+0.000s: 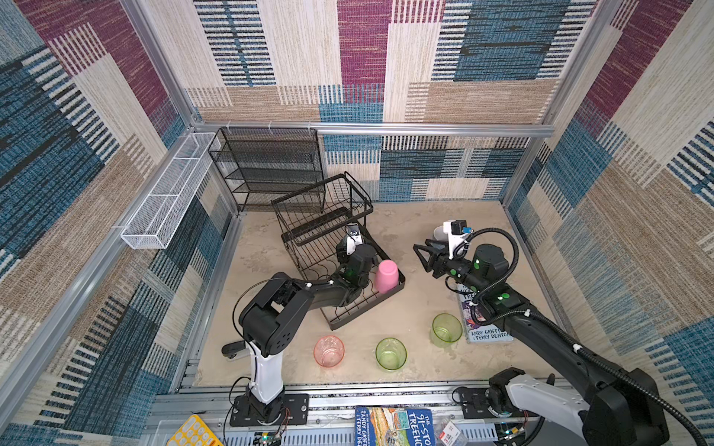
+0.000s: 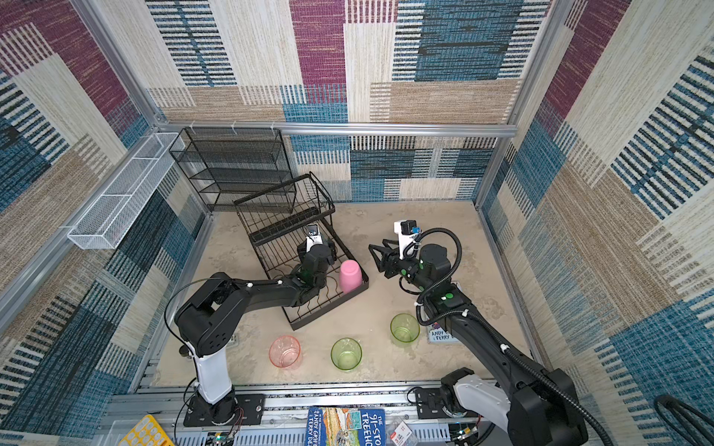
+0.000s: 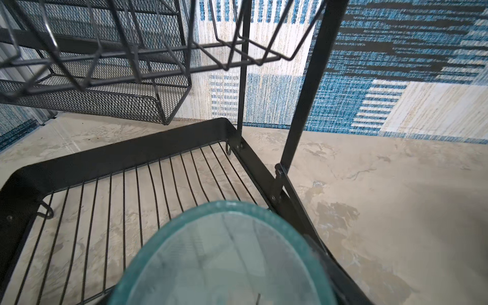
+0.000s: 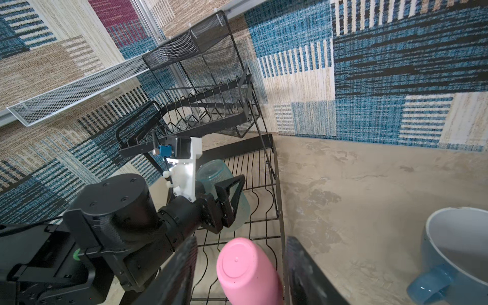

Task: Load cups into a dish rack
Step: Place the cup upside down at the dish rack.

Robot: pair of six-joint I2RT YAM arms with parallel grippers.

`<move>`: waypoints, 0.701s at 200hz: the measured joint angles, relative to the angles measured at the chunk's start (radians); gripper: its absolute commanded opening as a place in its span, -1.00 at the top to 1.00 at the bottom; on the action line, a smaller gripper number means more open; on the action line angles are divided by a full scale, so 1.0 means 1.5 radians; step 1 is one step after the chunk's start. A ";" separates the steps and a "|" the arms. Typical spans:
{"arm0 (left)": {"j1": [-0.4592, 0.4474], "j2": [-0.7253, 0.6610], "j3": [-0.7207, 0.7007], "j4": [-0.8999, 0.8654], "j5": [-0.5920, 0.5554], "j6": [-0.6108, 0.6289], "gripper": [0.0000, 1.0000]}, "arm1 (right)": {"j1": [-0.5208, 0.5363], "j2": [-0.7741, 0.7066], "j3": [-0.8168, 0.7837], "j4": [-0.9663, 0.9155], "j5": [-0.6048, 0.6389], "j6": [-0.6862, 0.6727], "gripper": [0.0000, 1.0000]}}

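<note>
Cups, left to right. We note the frosted teal cup (image 4: 211,171) inside the lower tray of the dish rack (image 1: 367,309), clamped between the jaws of the left gripper (image 4: 223,184). Beside it in the same tray, the opaque pink cup (image 1: 386,275) stands upside down. Right of the rack, the right gripper (image 1: 422,256) hangs with jaws parted and empty, and the blue mug (image 4: 462,250) stands near it. Front row on the table (image 1: 405,231): translucent pink cup (image 1: 328,350), green cup (image 1: 390,353), further green cup (image 1: 447,327), mouths up.
</note>
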 measured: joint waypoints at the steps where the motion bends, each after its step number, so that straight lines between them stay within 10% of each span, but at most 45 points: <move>1: 0.000 0.001 0.001 0.000 0.000 0.000 -0.29 | 0.000 0.000 -0.001 0.001 0.000 0.000 -0.14; 140: 0.031 0.121 0.115 0.003 0.001 -0.004 -0.30 | 0.000 0.001 -0.040 0.055 0.000 -0.003 -0.17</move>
